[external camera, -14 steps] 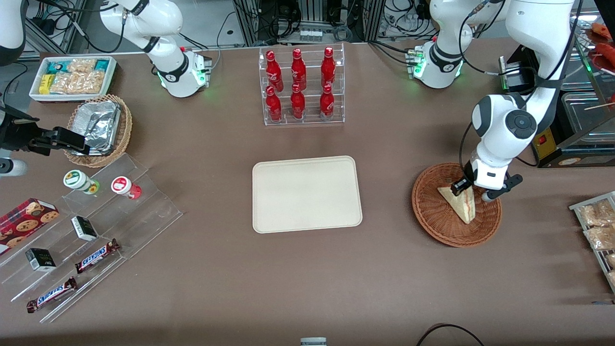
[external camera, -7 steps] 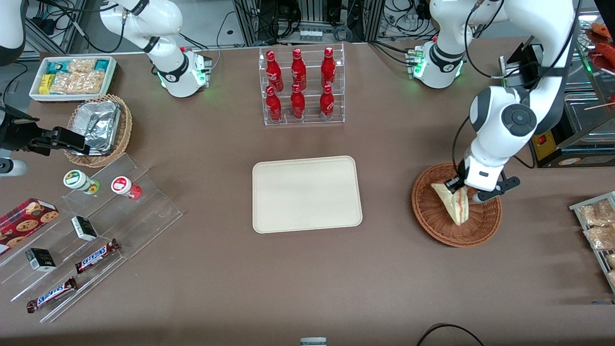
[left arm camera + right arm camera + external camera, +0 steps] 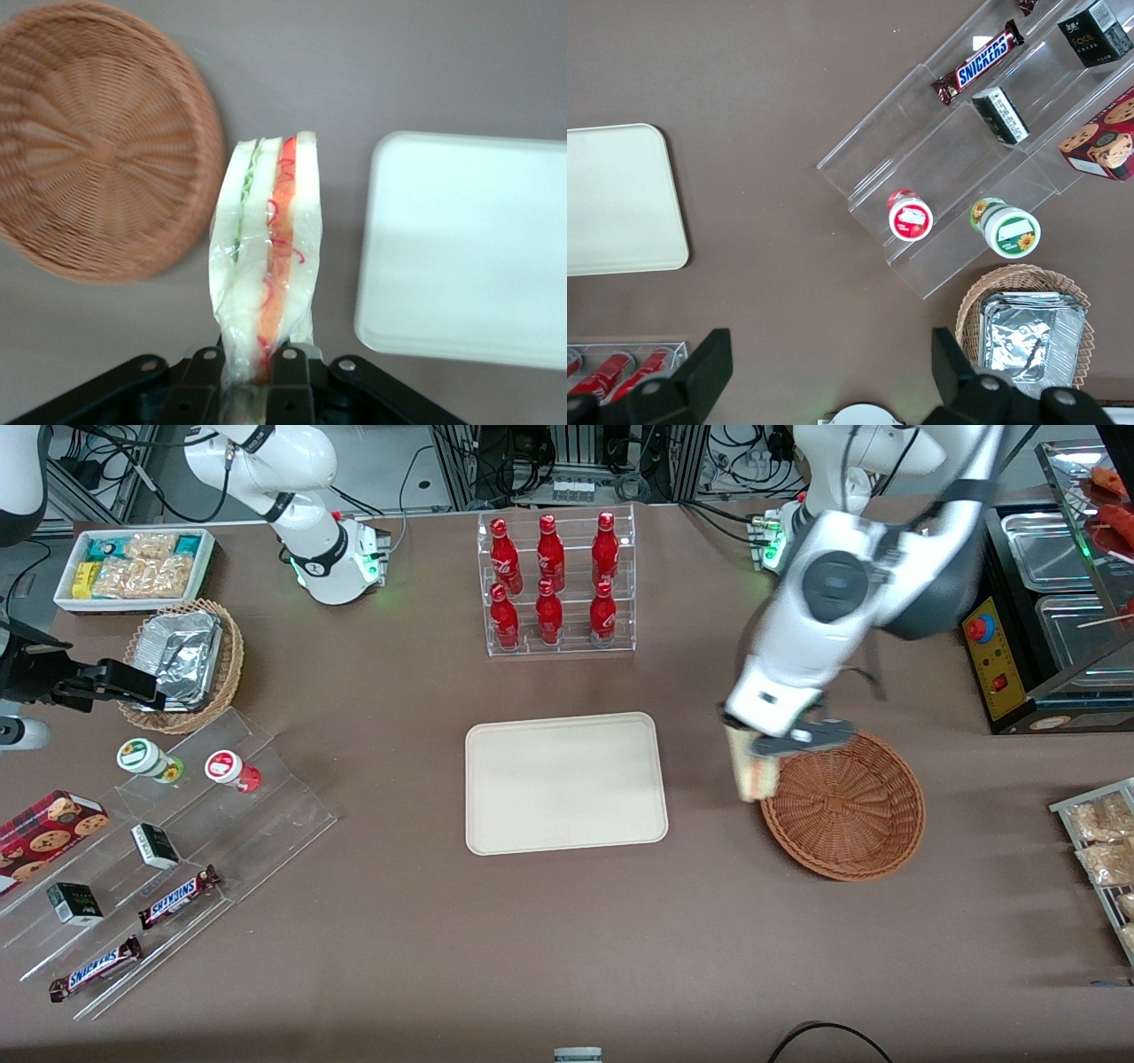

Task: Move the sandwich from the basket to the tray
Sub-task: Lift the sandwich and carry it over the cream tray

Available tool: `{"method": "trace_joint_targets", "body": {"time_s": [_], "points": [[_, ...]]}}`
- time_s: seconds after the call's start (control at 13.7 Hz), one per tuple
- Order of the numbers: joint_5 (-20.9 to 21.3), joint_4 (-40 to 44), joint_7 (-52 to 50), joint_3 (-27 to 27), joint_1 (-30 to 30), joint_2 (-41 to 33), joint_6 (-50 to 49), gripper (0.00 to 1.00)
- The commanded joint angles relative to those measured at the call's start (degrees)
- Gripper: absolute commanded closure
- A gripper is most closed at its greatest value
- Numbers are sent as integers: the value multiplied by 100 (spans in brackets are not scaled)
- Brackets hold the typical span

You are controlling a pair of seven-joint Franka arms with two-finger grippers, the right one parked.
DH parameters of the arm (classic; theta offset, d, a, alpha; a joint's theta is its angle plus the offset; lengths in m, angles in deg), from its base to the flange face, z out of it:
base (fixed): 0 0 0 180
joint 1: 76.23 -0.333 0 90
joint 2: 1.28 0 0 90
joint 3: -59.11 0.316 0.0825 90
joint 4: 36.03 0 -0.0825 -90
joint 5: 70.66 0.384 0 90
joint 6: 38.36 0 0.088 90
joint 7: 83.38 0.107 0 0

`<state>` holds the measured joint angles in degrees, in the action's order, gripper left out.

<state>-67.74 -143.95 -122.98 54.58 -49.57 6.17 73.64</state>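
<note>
Lifted clear of the basket [image 3: 842, 806] since a moment ago, the sandwich [image 3: 753, 772] now hangs in the air over the basket's 9 o'clock rim, pinched at one end between the closed fingers of the gripper [image 3: 772, 746] (cut edge facing up and outward). That leaves the basket empty, so the pick looks done; what remains is the carry across the bare gap to the tray [image 3: 565, 781], which lies toward 9 o'clock.

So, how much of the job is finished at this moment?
Done: the sandwich is out of the basket, which shows nothing inside. In hand: the hand is shut on it, in the air between basket and tray. Left: carry it over the tray, lower it and release.
</note>
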Motion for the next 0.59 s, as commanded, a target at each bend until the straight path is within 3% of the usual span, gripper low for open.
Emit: {"method": "trace_joint_targets", "body": {"time_s": [0.0,0.15,0.51], "points": [[42,892,-749,75,803,851,-187,100],[33,1647,-856,75,1278,1615,-213,100],[77,2459,-1567,84,1806,2875,453,100]]}}
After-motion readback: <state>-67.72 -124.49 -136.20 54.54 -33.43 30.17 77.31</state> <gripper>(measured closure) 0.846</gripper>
